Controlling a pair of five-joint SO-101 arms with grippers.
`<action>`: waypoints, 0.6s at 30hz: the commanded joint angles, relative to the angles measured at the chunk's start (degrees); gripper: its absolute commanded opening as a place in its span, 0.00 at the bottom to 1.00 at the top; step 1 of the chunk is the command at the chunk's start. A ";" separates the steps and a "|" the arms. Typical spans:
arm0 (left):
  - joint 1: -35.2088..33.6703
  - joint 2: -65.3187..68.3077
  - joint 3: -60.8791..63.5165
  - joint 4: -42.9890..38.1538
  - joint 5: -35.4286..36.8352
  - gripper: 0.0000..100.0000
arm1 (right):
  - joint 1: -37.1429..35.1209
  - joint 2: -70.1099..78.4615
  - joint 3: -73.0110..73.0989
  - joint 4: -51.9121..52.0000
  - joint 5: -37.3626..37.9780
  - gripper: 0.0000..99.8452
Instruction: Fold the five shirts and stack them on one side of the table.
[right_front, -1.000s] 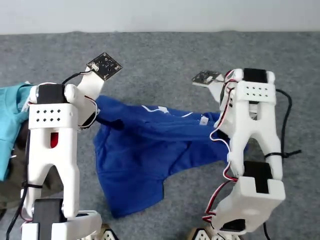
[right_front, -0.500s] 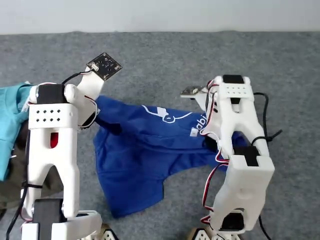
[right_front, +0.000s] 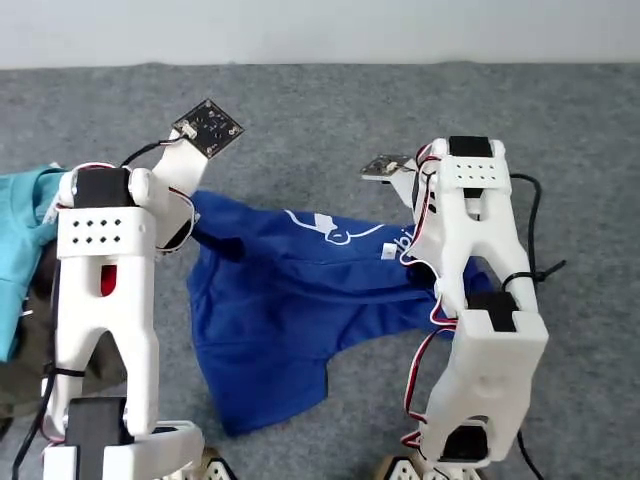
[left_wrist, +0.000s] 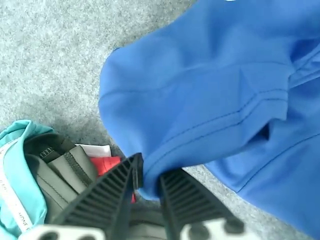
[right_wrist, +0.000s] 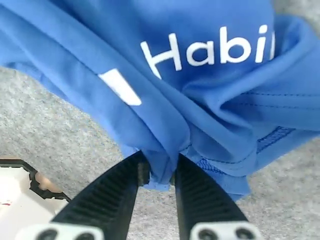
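While the blue shirt (right_front: 290, 310) lies rumpled across the middle of the table (right_front: 330, 110), each arm has a pinch of it. The left hand (left_wrist: 150, 172) is clamped on a hemmed fold at one end, and the right hand (right_wrist: 160, 167) is closed on bunched layers near the white lettering at the other. The step appears to be spreading the garment for folding. Done well, both hands would lift together and draw apart evenly, so the cloth tautens without slipping free. A teal shirt (right_front: 18, 215) and an olive garment (left_wrist: 55, 172) sit heaped on the left arm's side. Grey felt-like covering spans the table, with a pale wall (right_front: 320, 30) behind.
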 joint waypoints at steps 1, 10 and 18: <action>0.53 -2.02 -2.07 -1.05 0.18 0.01 | -0.04 -0.84 -2.11 2.42 0.09 0.08; 0.53 -2.02 -1.98 -1.85 0.18 0.01 | -1.80 0.31 -2.37 2.24 1.85 0.01; 0.53 -4.57 -6.46 -1.05 0.62 0.01 | -0.31 -13.67 -2.64 2.24 4.57 0.01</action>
